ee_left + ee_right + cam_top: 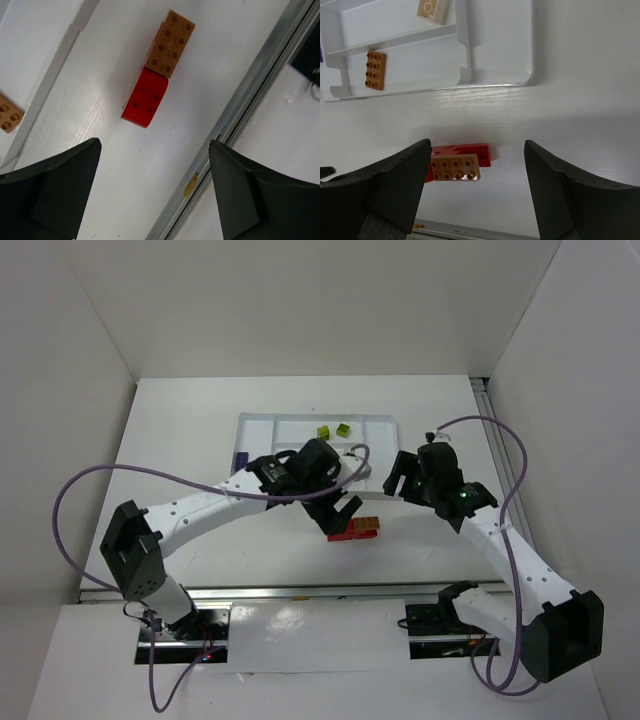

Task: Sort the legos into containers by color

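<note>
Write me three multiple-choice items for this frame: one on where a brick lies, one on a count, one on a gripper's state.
1. Where is the red brick?
A) in the tray
B) on the table, touching an orange brick
C) held by the right gripper

2. How many lime green bricks does the top view show in the tray?
A) none
B) two
C) five

3. The left gripper is:
A) open and empty
B) shut on a red brick
C) shut on a purple brick

Answers:
1 B: the left wrist view shows it on the bare table, against the orange brick.
2 B: two lie side by side near the tray's far rim.
3 A: its fingers stand wide apart with only table between them.
</note>
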`<state>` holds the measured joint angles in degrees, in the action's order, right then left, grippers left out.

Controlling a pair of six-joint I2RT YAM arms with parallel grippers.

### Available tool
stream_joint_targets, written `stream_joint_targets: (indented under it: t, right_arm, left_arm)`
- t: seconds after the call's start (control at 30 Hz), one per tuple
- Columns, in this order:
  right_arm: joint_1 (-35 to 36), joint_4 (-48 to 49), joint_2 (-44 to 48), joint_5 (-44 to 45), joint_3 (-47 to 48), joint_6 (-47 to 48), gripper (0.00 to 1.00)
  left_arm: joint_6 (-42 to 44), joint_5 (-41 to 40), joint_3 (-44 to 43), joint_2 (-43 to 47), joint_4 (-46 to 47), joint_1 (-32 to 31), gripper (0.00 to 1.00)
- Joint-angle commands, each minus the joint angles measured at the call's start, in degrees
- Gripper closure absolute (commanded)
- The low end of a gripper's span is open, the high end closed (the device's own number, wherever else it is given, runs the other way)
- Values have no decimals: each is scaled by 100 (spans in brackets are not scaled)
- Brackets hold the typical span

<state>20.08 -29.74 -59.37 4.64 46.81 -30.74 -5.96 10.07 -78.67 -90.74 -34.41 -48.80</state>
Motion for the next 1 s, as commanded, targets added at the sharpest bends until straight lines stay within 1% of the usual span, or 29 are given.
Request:
stream_joint_targets:
  t: [0.0, 0.1, 0.17, 0.27, 0.37, 0.5, 0.6, 0.63, 0.67, 0.7, 0.8, 0.87, 0.97]
  right_arm:
    - [-30, -611, 277, 326, 250, -231, 18]
    - [-30, -743, 408, 484, 303, -283, 17]
    - [-30, -814, 496, 642, 303, -423, 17]
    - [-30, -929, 707, 774, 190, -564, 17]
    - [-30, -990, 971, 854, 109, -845, 17]
    - [-30, -1043, 1147, 986, -31, -907, 17]
    - [-30, -1096, 1147, 1055, -31, -907, 17]
    - [-30, -1096, 1147, 1056, -31, -907, 17]
    - [-30, -1096, 1147, 1056, -31, -907, 17]
    - [-30, -1096, 1147, 1056, -31, -907, 17]
    - [-30, -1096, 1147, 1056, -31, -907, 17]
    - [-30, -1148, 1147, 1109, -31, -907, 17]
    - [-30, -1148, 1200, 1109, -31, -907, 17]
  left_arm:
    - [736, -496, 107, -303, -22, -313, 1]
    - [920, -935, 212, -479, 118, -604, 1]
    - [982, -1172, 413, -480, 268, -674, 1]
    - [1052, -1287, 677, -428, 689, -675, 2]
    - [1193, -1288, 844, -427, 1093, -675, 4]
    - [1404, -1235, 977, -427, 1445, -675, 4]
    - [1475, -1182, 977, -646, 1507, -675, 5]
    - [1562, -1113, 977, -716, 1508, -675, 8]
    - [1562, -1112, 977, -769, 1508, -675, 8]
    - [1562, -1112, 916, -839, 1508, -675, 10]
    - [1615, -990, 915, -840, 1560, -675, 14]
    - [1615, -893, 915, -840, 1561, -675, 14]
    - [1667, -769, 915, -902, 1622, -675, 17]
